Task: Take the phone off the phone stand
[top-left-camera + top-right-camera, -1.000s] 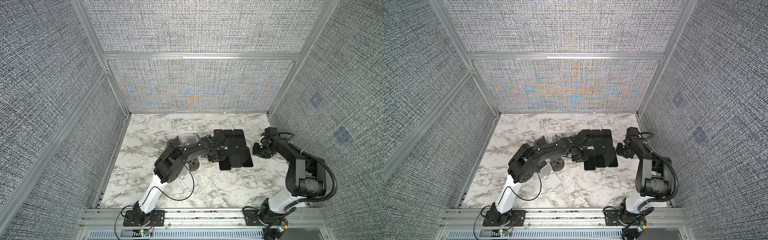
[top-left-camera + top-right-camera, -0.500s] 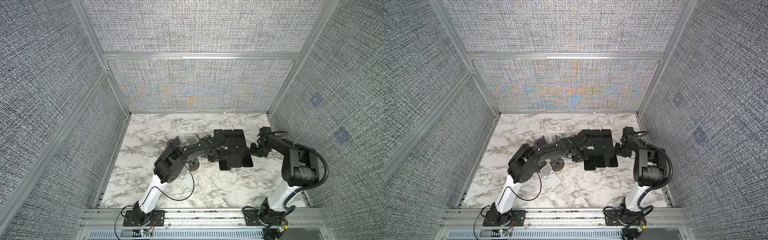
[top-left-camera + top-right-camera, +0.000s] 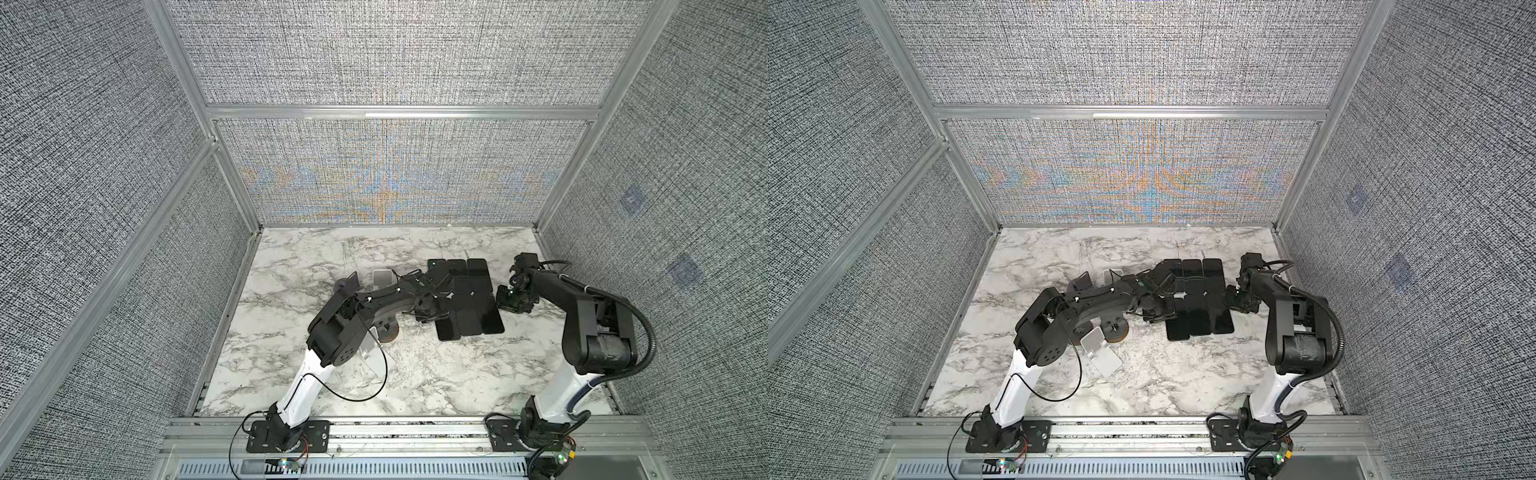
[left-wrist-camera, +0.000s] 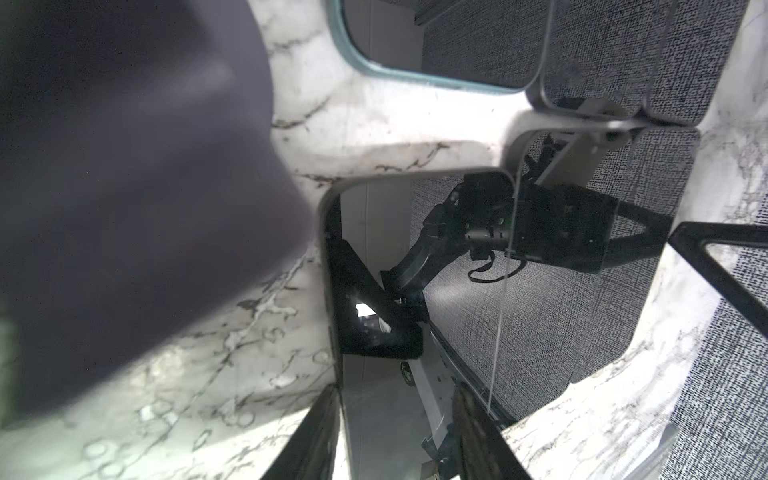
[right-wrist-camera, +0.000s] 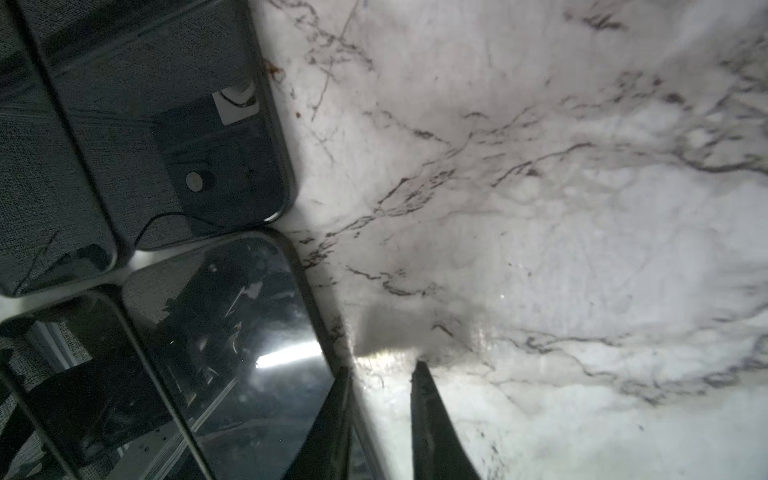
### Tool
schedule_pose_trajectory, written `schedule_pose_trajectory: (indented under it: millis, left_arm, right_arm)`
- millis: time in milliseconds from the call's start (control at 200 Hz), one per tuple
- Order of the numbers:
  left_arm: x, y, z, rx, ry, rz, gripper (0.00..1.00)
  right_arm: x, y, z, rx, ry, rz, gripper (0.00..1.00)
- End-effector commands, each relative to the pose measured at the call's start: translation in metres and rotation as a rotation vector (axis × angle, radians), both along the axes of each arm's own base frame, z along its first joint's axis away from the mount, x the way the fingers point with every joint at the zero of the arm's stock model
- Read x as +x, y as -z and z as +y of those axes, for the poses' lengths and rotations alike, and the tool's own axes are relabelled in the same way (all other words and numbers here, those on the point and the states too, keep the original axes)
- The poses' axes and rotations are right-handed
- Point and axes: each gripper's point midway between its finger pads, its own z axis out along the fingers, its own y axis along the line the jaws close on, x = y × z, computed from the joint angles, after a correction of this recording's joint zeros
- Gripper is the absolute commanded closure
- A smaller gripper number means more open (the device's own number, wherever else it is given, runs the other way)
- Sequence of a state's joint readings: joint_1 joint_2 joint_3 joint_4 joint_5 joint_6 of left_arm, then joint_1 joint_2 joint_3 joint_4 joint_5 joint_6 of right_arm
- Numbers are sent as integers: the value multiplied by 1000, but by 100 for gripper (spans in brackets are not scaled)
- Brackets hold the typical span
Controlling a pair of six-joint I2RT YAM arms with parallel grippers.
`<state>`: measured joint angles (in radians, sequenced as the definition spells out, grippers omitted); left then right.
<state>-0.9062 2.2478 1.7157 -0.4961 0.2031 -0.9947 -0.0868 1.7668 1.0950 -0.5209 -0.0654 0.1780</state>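
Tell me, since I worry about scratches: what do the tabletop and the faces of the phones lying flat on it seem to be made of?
The tabletop looks like white marble or a marble-print laminate, I cannot tell which. It has grey veins and a soft sheen. The phones have glossy black faces, apparently glass, that mirror a bright light strip.

Left arm point(image 3: 374, 305) stretched low inward, left pincer point(image 4: 395, 399) parted, right arm point(image 3: 582, 307) bent, right pincer point(image 5: 380, 368) barely parted
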Motion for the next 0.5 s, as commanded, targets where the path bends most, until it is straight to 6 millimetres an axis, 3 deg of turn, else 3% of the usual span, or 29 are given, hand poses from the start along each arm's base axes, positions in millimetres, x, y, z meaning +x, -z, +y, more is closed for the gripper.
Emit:
schedule_pose_trajectory:
  millis: [0,165,290,420,495]
  left_arm:
    - [7,-4,3,9,11,-27,54]
    - [11,-2,5,9,14,-27,54]
    - [13,-13,5,1,36,-65,54]
    - [17,-32,5,-22,61,-122,54]
    - [19,-42,7,-22,60,-148,54]
  right_arm:
    - [-4,-6,0,1,6,5,77]
    - [-9,-16,-1,-8,20,-8,76]
    - [-18,-40,1,-3,35,-62,75]
    - [-38,-69,29,17,-12,-123,75]
    - [-62,-66,49,16,-67,-84,75]
